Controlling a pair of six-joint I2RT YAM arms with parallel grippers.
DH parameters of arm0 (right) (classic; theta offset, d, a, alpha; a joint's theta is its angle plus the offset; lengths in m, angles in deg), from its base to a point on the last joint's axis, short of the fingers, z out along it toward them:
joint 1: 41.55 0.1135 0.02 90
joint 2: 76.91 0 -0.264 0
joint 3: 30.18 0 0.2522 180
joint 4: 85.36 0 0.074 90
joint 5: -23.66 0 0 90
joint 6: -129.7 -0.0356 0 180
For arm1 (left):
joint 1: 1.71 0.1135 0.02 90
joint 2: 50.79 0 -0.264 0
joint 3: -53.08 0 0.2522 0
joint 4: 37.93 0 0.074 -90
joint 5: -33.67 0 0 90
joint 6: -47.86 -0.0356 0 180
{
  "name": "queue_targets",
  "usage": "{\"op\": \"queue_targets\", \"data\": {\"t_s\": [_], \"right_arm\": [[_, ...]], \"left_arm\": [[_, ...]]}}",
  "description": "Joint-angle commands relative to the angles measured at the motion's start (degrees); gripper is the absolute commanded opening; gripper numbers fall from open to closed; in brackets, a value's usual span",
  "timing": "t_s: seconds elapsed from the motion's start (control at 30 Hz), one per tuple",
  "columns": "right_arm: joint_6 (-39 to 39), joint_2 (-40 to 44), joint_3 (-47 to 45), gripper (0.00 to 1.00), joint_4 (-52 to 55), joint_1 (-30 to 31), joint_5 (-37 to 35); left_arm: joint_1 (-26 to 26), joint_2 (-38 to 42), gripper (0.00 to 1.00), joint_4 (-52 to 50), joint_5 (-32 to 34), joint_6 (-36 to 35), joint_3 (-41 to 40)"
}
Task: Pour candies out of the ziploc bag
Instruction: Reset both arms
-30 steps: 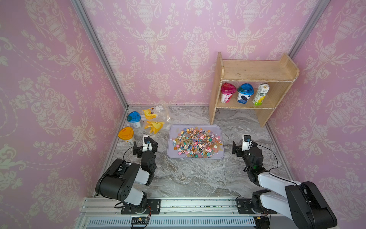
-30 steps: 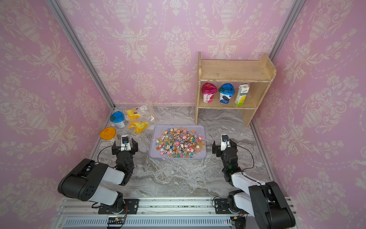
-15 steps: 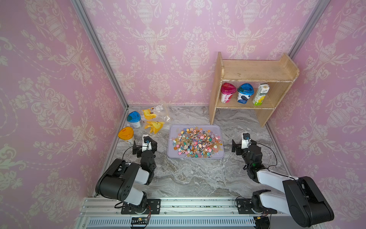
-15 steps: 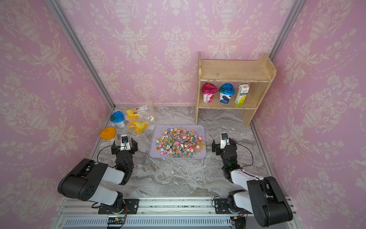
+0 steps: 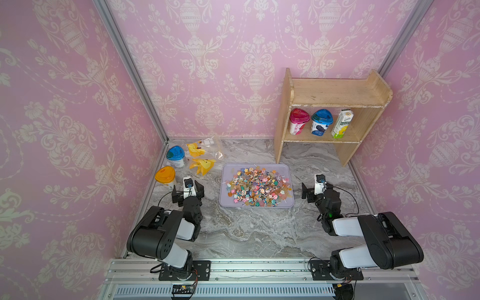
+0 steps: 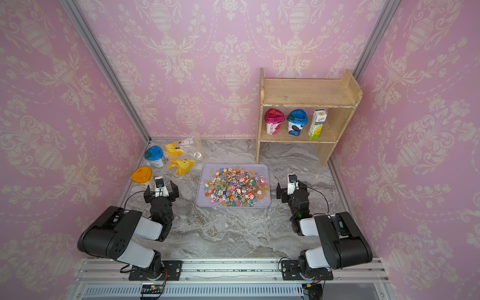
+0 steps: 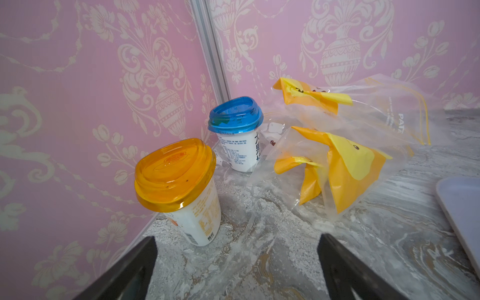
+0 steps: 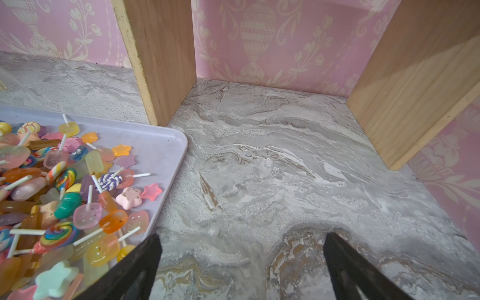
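1. Candies (image 5: 255, 188) heaped in lilac tray (image 5: 287, 171), mid-table. Clear ziploc bags (image 5: 205, 153) crumpled near back-left corner.
2. Left gripper (image 7: 236, 246) and right gripper (image 8: 242, 241): jaws spread wide, nothing held.
3. Bag lettering legible in left wrist view only. Star shapes clear in right wrist view only.
4. Tray corner near wooden shelf leg (image 8: 161, 65), not touching. Bare marble tabletop (image 5: 259, 233) in front of tray.

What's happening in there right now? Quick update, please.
Left gripper, right gripper: open, empty, flanking the tray. Candies heaped in it. Ziploc bags lie beside the blue-lidded cup. Nothing in the way.
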Motion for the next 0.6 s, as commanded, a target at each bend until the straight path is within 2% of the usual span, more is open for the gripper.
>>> {"op": "queue_targets", "data": {"t_s": [0.0,0.57], "right_arm": [[-0.83,-0.04,0.47,1.0,-1.81,0.0,0.41],[-0.75,-0.11,1.04,1.0,-0.86,-0.12,0.55]], "left_arm": [[0.5,-0.57,0.99,0.78,-1.57,2.54,0.69],[0.74,0.07,0.99,0.69,-2.73,3.42,-0.34]]}}
